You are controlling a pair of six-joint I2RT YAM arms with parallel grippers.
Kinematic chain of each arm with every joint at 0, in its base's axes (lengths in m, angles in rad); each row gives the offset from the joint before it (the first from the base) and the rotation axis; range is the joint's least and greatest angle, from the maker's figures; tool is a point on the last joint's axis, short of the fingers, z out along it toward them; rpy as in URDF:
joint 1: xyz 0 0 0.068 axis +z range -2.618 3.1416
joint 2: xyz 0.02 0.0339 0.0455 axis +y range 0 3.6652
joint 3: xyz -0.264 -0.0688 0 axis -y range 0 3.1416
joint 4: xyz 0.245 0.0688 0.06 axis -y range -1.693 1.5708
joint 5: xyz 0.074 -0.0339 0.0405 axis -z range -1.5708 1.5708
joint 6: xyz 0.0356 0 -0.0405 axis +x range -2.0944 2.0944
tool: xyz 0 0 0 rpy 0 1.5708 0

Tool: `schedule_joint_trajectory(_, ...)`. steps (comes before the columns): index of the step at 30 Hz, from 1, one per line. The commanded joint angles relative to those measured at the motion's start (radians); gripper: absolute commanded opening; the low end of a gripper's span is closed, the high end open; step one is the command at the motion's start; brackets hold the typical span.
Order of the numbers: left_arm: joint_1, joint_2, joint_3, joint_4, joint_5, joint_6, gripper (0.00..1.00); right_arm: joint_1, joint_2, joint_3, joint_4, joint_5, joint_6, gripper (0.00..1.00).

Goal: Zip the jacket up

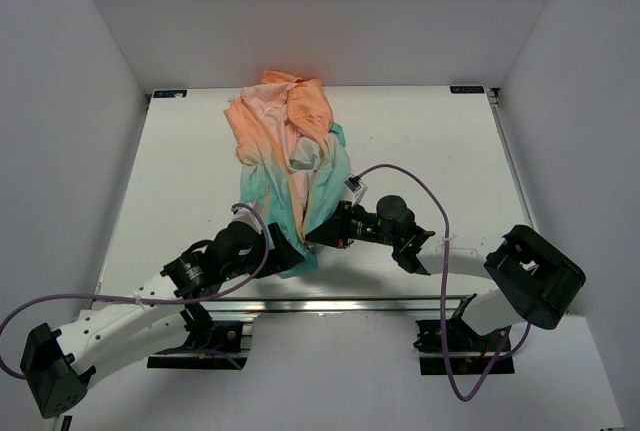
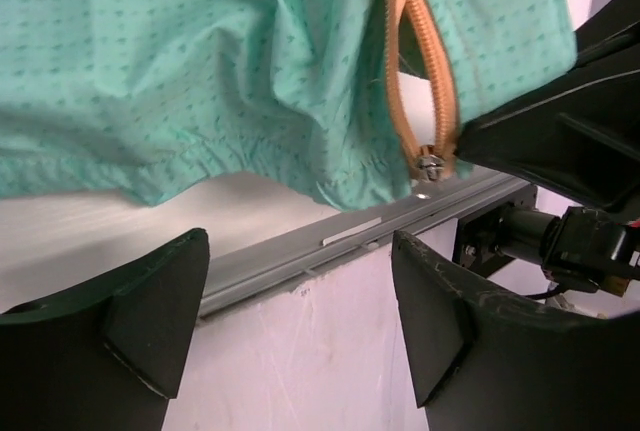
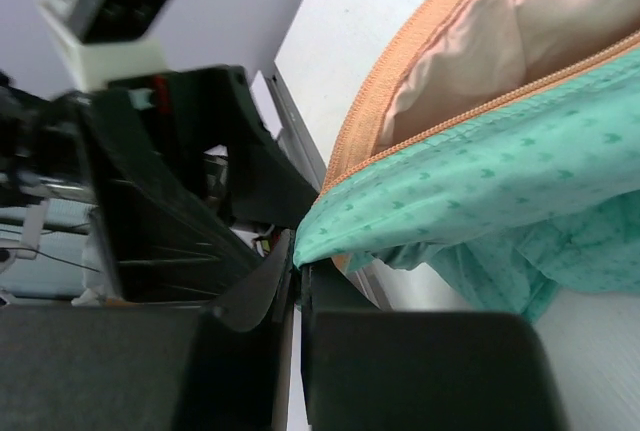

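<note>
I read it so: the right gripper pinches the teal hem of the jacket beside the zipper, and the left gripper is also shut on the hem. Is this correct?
No. The left gripper is open and holds nothing, as the left wrist view shows. The right gripper does pinch the teal hem of the jacket beside the zipper.

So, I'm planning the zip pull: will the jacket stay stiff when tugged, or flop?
Probably floppy: the jacket lies bunched in soft folds, its hem rippling. Likely light, as the fabric looks thin. The zipper may buckle unless held taut.
</note>
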Motion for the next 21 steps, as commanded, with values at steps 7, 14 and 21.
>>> schedule_joint_trajectory(7, -0.001, -0.013, -0.064, 0.318, 0.040, 0.053, 0.81, 0.005, -0.012, -0.010, 0.107, 0.006, 0.042, 0.00)
schedule_joint_trajectory(14, 0.012, 0.057, -0.046, 0.355, 0.103, 0.091, 0.60, 0.005, -0.024, 0.000, 0.099, 0.015, 0.036, 0.00)
schedule_joint_trajectory(21, 0.012, 0.054, -0.024, 0.327, 0.114, 0.128, 0.50, 0.005, -0.026, 0.015, 0.079, 0.026, 0.028, 0.00)
